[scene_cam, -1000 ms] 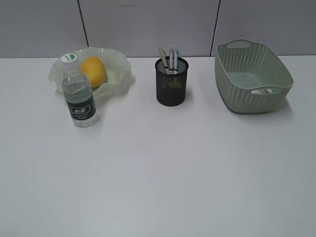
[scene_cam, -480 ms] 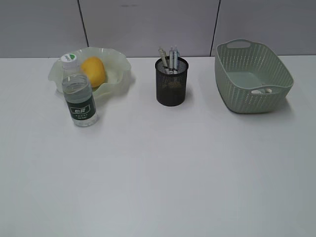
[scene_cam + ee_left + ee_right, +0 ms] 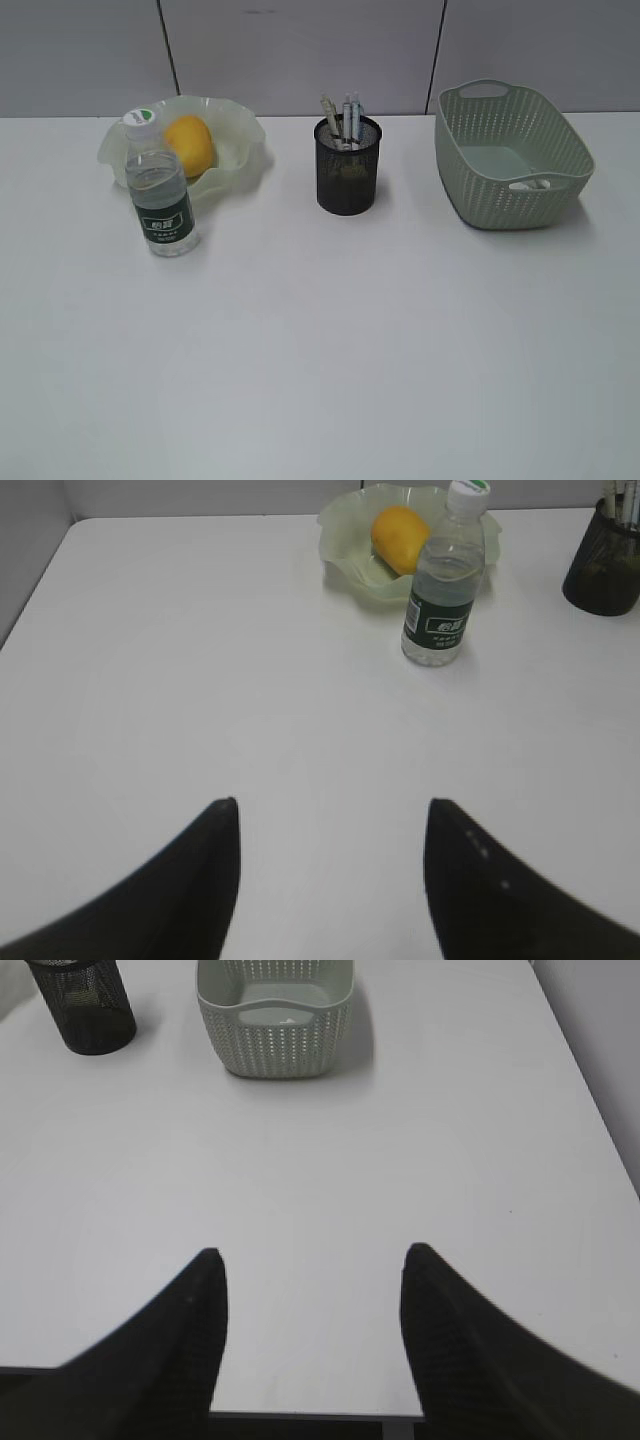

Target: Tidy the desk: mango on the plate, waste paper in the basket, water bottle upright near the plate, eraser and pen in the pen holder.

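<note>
The mango [image 3: 189,145] lies in the plate [image 3: 240,130] at the back left of the desk [image 3: 320,340]. The water bottle [image 3: 160,195] stands upright just in front of the plate, cap up. The pen holder [image 3: 348,165] stands at the centre back with several pens [image 3: 345,118] upright in it; the eraser cannot be confirmed through the mesh. The basket [image 3: 560,140] sits at the back right, and a small white scrap, probably the waste paper [image 3: 540,183], shows behind its near handle. The left tool [image 3: 330,880] and the right tool [image 3: 312,1350] hang released and empty over bare desk, well apart from every item. The layout appears complete. The remaining risk is a low sweep by either arm tipping the bottle, which is tall and narrow.
</note>
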`<action>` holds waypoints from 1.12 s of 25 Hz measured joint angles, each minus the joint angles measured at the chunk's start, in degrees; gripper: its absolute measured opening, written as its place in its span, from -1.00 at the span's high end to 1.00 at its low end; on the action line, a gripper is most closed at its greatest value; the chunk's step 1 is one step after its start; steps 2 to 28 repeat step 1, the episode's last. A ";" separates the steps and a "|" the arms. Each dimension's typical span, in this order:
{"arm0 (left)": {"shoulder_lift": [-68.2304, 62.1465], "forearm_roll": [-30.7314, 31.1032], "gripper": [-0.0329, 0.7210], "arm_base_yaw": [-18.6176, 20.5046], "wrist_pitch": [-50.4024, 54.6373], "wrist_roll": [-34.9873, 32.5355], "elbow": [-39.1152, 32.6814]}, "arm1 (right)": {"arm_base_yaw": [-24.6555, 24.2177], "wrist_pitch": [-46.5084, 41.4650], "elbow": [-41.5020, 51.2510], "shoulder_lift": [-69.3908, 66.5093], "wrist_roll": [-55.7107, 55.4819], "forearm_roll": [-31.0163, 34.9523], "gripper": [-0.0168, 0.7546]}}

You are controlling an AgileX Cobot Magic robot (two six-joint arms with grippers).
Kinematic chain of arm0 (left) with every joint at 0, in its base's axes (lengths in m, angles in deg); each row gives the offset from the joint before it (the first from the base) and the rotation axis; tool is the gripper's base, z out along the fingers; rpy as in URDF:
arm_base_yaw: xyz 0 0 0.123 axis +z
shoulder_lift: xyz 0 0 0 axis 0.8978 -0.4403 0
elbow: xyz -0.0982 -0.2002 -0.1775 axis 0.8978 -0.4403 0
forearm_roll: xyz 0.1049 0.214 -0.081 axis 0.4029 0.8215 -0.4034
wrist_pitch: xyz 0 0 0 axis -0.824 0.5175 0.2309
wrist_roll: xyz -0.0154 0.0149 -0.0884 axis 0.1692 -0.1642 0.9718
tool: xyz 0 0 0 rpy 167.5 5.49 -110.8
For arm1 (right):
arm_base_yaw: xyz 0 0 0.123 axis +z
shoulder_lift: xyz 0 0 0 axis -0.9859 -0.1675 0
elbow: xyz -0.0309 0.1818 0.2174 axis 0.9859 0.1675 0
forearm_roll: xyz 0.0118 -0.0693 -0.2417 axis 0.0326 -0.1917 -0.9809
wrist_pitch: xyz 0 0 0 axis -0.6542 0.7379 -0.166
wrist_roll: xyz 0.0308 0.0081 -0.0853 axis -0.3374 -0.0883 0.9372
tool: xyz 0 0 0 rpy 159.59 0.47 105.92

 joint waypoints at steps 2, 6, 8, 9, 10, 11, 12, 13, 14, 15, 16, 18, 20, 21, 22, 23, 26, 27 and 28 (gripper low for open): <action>0.00 0.00 -0.27 0.00 0.00 0.00 0.00 | 0.00 0.00 0.00 0.00 0.00 0.00 -0.20; 0.00 0.00 -0.27 0.00 0.00 0.00 0.00 | 0.00 0.00 0.00 0.00 0.00 0.00 -0.20; 0.00 0.00 -0.27 0.00 0.00 0.00 0.00 | 0.00 0.00 0.00 0.00 0.00 0.00 -0.20; 0.00 0.00 -0.27 0.00 0.00 0.00 0.00 | 0.00 0.00 0.00 0.00 0.00 0.00 -0.20; 0.00 0.00 -0.27 0.00 0.00 0.00 0.00 | 0.00 0.00 0.00 0.00 0.00 0.00 -0.20; 0.00 0.00 -0.27 0.00 0.00 0.00 0.00 | 0.00 0.00 0.00 0.00 0.00 0.00 -0.20; 0.00 0.00 -0.27 0.00 0.00 0.00 0.00 | 0.00 0.00 0.00 0.00 0.00 0.00 -0.20; 0.00 0.00 -0.27 0.00 0.00 0.00 0.00 | 0.00 0.00 0.00 0.00 0.00 0.00 -0.20; 0.00 0.00 -0.27 0.00 0.00 0.00 0.00 | 0.00 0.00 0.00 0.00 0.00 0.00 -0.20; 0.00 0.00 -0.27 0.00 0.00 0.00 0.00 | 0.00 0.00 0.00 0.00 0.00 0.00 -0.20; 0.00 0.00 -0.27 0.00 0.00 0.00 0.00 | 0.00 0.00 0.00 0.00 0.00 0.00 -0.20; 0.00 0.00 -0.27 0.00 0.00 0.00 0.00 | 0.00 0.00 0.00 0.00 0.00 0.00 -0.20; 0.00 0.00 -0.27 0.00 0.00 0.00 0.00 | 0.00 0.00 0.00 0.00 0.00 0.00 -0.20; 0.00 0.00 -0.27 0.00 0.00 0.00 0.00 | 0.00 0.00 0.00 0.00 0.00 0.00 -0.20; 0.00 0.00 -0.27 0.00 0.00 0.00 0.00 | 0.00 0.00 0.00 0.00 0.00 0.00 -0.20; 0.00 0.00 -0.27 0.00 0.00 0.00 0.00 | 0.00 0.00 0.00 0.00 0.00 0.00 -0.20; 0.00 0.00 -0.27 0.00 0.00 0.00 0.00 | 0.00 0.00 0.00 0.00 0.00 0.00 -0.20; 0.00 0.00 -0.27 0.00 0.00 0.00 0.00 | 0.00 0.00 0.00 0.00 0.00 0.00 -0.20; 0.00 0.00 -0.27 0.00 0.00 0.00 0.00 | 0.00 0.00 0.00 0.00 0.00 0.00 -0.20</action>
